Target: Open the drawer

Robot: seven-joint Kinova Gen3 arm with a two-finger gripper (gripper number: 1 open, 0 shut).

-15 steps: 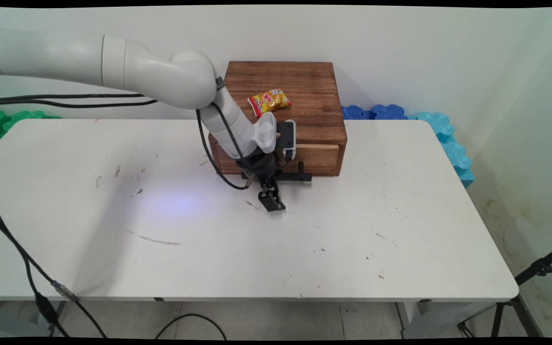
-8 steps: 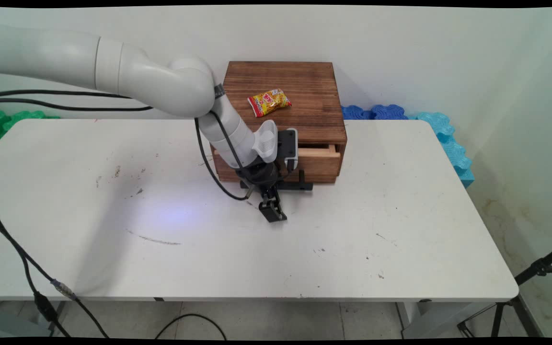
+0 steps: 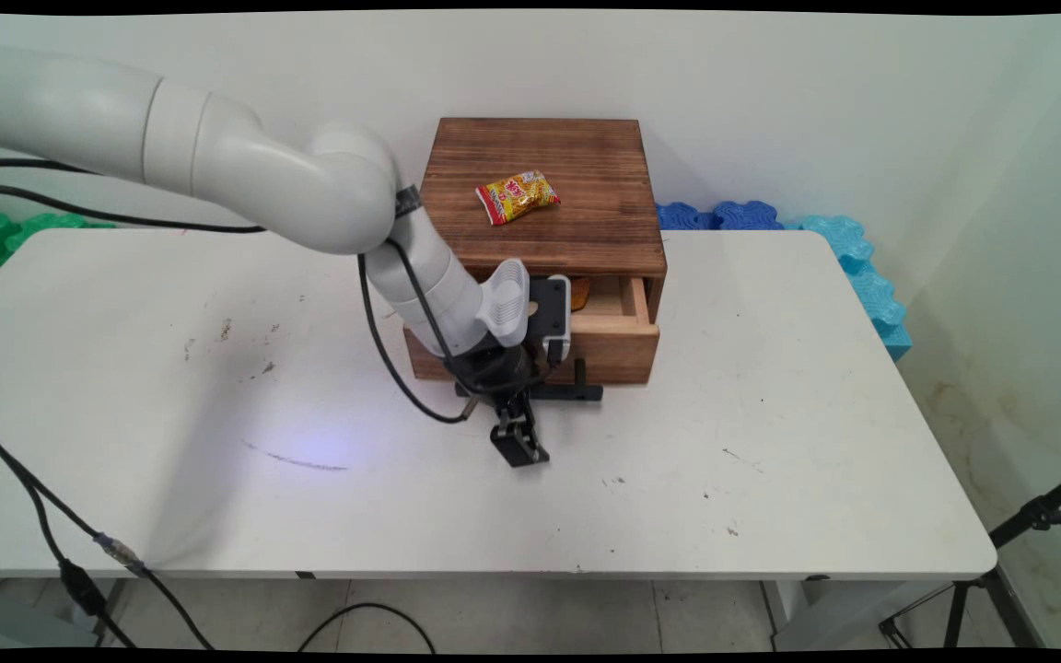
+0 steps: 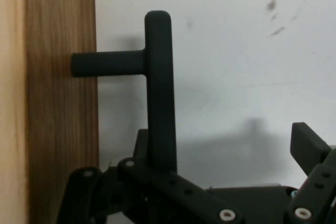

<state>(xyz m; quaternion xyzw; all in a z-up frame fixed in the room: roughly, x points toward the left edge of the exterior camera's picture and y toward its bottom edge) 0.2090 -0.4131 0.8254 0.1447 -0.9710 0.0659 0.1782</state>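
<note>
Pulling the drawer (image 3: 618, 343) out of the wooden box (image 3: 540, 166) at upper centre of the main view. Shut a second ago, cracked open half a second ago, and now drawn well forward, enough to show the pale inside walls. Has dragged the black handle (image 3: 577, 392) down-frame with it, toward the near edge of the white table (image 3: 770, 414).

Has travelled the same way with the gripper (image 3: 518, 448), just below centre of the frame, fingertips pointing down and reaching past the handle to just above the tabletop. Not clamped on anything: jaws spread wide. Hooking rather than pinching, by the look of it.

Over to the hand view. Shows the handle (image 4: 158, 87) as a dark T off the wood on the left, its long bar running down into the gripper (image 4: 226, 148) and lying hard by the finger at lower left. Leaves the other finger out at the lower right edge, well apart from the bar.

Nothing doing on top of the box, with the yellow and red snack packet (image 3: 517, 196) lying exactly where it lay a second ago. Reveals something orange-brown inside the drawer by the wrist — too hidden to name. Leaves the blue foam mats (image 3: 770, 216) against the wall at upper right untouched.
</note>
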